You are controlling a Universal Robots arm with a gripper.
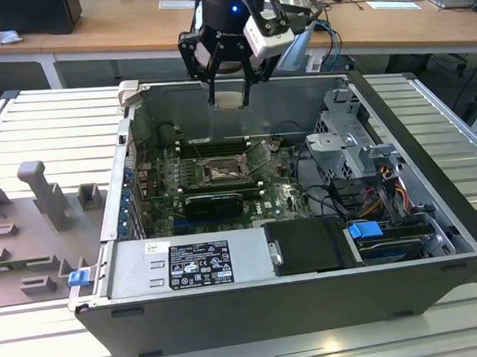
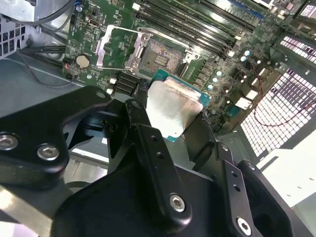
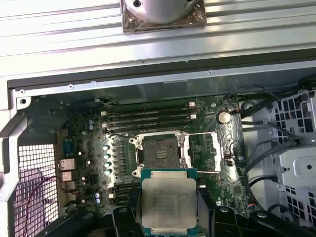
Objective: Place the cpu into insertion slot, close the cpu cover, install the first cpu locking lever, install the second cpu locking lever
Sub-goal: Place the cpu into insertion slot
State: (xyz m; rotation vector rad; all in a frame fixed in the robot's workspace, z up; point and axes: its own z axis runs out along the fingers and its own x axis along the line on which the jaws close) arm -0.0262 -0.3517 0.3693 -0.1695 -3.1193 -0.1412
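computer case: top open | gripper: high over the motherboard, clear air around, fingers pinching two opposite cpu edges | cpu cover: swung open toward the exterior view's right | insertion slot: bare, rim unobstructed

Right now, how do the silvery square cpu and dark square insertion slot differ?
The cpu has a pale metal top; the insertion slot is a dark recess. The cpu is clamped in the gripper, off the board; the slot sits in it, uncovered and empty. Both are square.
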